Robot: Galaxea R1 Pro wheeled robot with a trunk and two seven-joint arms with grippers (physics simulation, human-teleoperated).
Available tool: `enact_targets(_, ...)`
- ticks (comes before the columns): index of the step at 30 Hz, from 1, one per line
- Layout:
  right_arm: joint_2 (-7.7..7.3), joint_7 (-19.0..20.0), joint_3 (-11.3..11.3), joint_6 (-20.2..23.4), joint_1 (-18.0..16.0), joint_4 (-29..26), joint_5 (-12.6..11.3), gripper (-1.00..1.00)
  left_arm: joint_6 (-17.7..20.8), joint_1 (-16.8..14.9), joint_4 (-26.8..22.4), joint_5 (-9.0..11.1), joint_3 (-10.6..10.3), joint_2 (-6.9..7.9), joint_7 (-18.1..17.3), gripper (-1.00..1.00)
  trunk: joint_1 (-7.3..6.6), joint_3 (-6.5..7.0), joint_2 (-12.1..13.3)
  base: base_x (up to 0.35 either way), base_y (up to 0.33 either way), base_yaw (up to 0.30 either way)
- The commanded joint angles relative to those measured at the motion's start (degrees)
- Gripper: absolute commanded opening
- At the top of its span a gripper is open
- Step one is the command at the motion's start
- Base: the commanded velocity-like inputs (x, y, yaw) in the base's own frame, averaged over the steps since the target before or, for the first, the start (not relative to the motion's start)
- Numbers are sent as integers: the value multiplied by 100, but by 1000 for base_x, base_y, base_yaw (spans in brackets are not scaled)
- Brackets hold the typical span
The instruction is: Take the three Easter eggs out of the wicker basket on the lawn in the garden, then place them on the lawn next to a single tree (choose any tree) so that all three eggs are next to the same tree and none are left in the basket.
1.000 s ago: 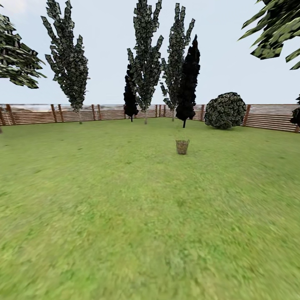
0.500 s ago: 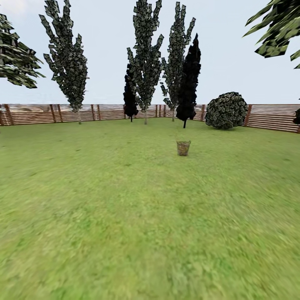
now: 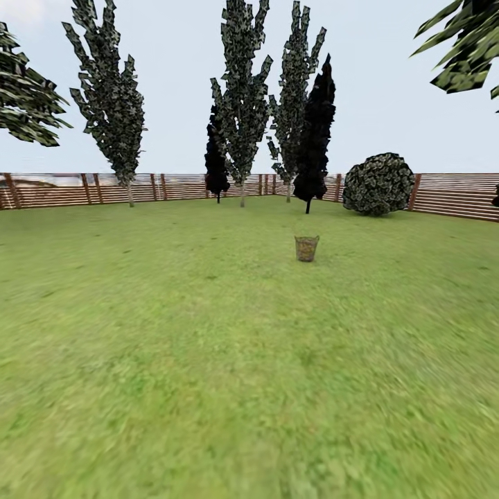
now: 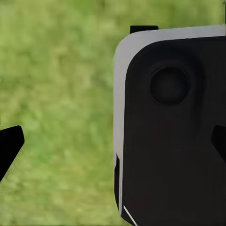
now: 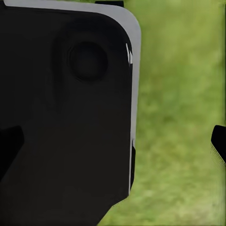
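Note:
Far ahead, the small brown wicker basket (image 3: 306,248) stands upright on the lawn (image 3: 208,346), a little right of centre in the head view. From this distance I cannot make out its inside, so the Easter eggs are hidden. Flat green leaves of a tree's canopy (image 3: 463,43) reach in at the upper right, its trunk out of view. In the left wrist view my left gripper (image 4: 113,143) is open, its dark fingertips (image 4: 10,145) wide apart over grass. My right gripper (image 5: 113,141) is open too, with nothing between its fingertips (image 5: 219,141).
Several tall narrow dark trees (image 3: 242,104) and a round bush (image 3: 378,184) line the brown slatted fence (image 3: 450,195) at the back. More leafy branches (image 3: 24,93) hang at the upper left. A black, white-rimmed part of my own body (image 4: 174,132) sits close to both grippers.
The whole head view has crept forward: the basket looks slightly larger and sits a little lower and further right. Nothing in the garden itself has moved.

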Motion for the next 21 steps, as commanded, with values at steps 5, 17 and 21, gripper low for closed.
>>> enact_targets(5,-2,19,1,7,-8,8,0,100,-1,4,-12,-6,3,1,-4,100,3,-5,-2,294,0,0)
enact_targets(17,-2,19,1,9,-8,8,0,100,11,4,-21,19,11,11,-3,100,3,-5,-2,306,0,0)
enact_targets(21,-2,19,1,10,-8,9,0,100,11,4,-21,19,10,8,-2,100,3,-5,-2,335,0,0)
